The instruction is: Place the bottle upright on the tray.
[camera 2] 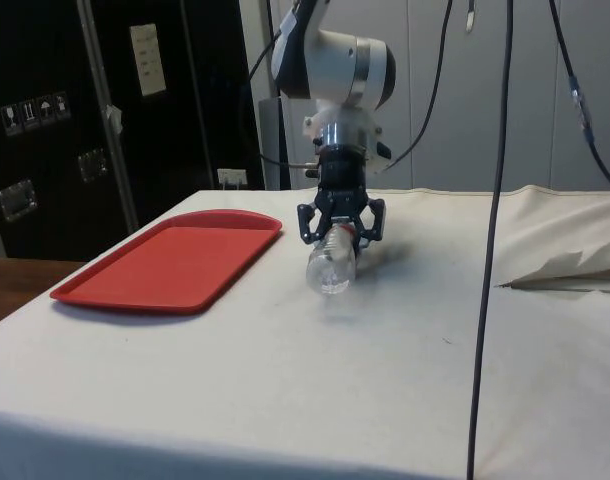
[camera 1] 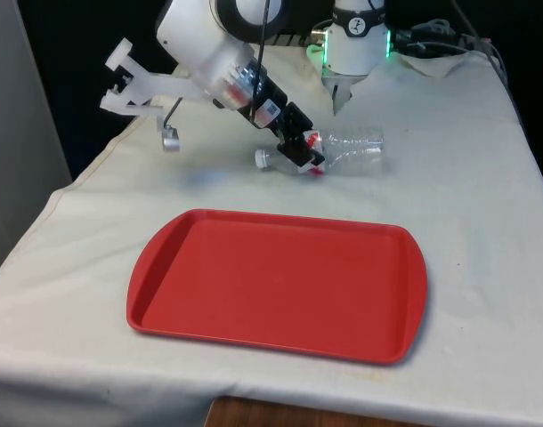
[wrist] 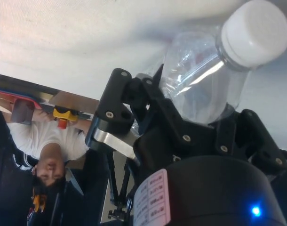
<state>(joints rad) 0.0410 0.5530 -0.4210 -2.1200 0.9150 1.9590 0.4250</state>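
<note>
Going left to right in the front view: gripper [camera 1: 300, 149] sits at the neck end of the bottle [camera 1: 343, 151], a clear plastic one with a white cap [camera 1: 263, 159] pointing to 9 o'clock, lying on its side on the tabletop [camera 1: 485, 222], at about 12 o'clock from the red tray [camera 1: 280, 285] and apart from it. Side view has the fingers [camera 2: 307, 222] closed around the bottle [camera 2: 332, 262] near its shoulder; bottle not on the tray [camera 2: 175, 262]. Wrist view shows the bottle [wrist: 204, 84] pinched between the fingers [wrist: 116, 94], with a person [wrist: 49, 155] beyond the tabletop edge. Risks: thin wall likely crushes or slips under the squeeze; a grip this close to the neck lets the body swing when tipped upright; bottle probably light, so it could topple on release; base could catch the tray rim
</note>
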